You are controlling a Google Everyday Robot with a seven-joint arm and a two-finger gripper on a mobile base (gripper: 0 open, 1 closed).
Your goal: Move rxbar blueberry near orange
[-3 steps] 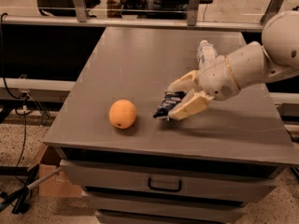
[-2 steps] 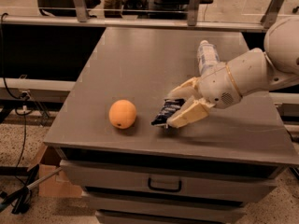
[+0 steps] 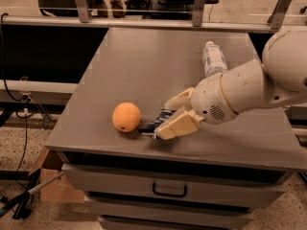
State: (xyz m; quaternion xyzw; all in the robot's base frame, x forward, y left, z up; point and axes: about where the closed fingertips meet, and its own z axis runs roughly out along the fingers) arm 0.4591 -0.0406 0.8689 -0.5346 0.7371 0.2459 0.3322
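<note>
The orange (image 3: 126, 117) sits on the grey cabinet top (image 3: 144, 71) near its front left. The rxbar blueberry (image 3: 156, 122), a dark navy wrapper, lies just right of the orange, its near end almost touching the fruit. My gripper (image 3: 167, 119) comes in from the right, its two cream fingers (image 3: 175, 126) opening on either side of the bar, low over the surface. Most of the bar is hidden between the fingers.
A clear plastic bottle with a white label (image 3: 213, 58) lies on the cabinet top behind my arm. The front edge of the cabinet (image 3: 168, 151) runs just below the gripper, with drawers (image 3: 170, 189) underneath. A cardboard box (image 3: 53, 183) sits on the floor at the left.
My gripper has carried the bar to the left and toward the front edge, closing the gap to the orange. The orange and the bottle have not moved.
</note>
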